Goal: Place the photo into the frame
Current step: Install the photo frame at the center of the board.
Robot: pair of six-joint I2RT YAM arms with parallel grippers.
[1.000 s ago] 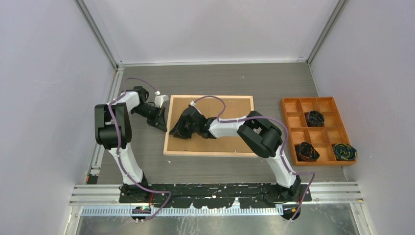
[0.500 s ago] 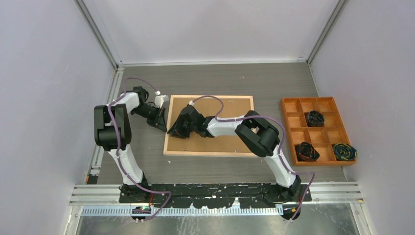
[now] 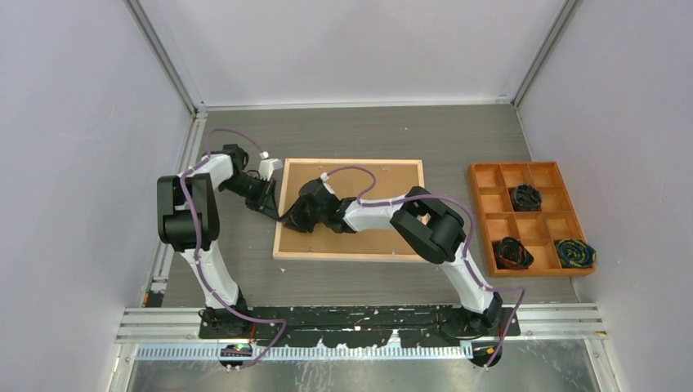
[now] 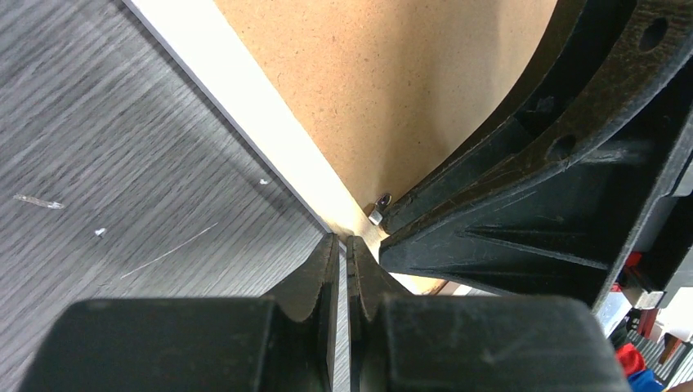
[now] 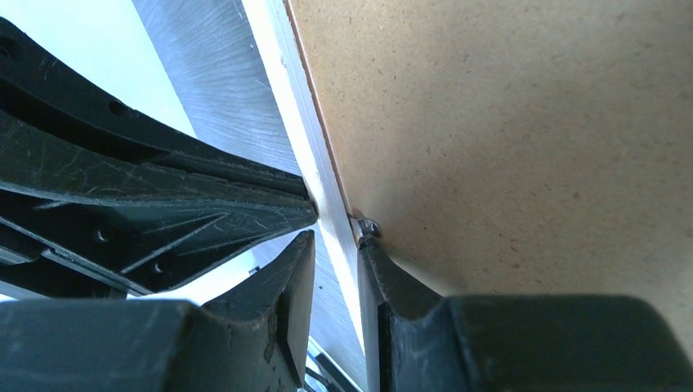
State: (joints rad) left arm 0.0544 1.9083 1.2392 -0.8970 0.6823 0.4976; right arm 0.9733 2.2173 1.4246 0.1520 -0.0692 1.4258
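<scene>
The frame [image 3: 351,256] lies wood-back up in the middle of the table [image 3: 368,135], with the brown backing board [image 3: 392,184] inside it. The left gripper [image 4: 343,245] is pinched closed at the frame's left rail. The right gripper [image 5: 335,245] straddles that rail by a metal tab [image 5: 365,226], its jaws narrowly apart. Whether they clamp the rail is unclear.
</scene>
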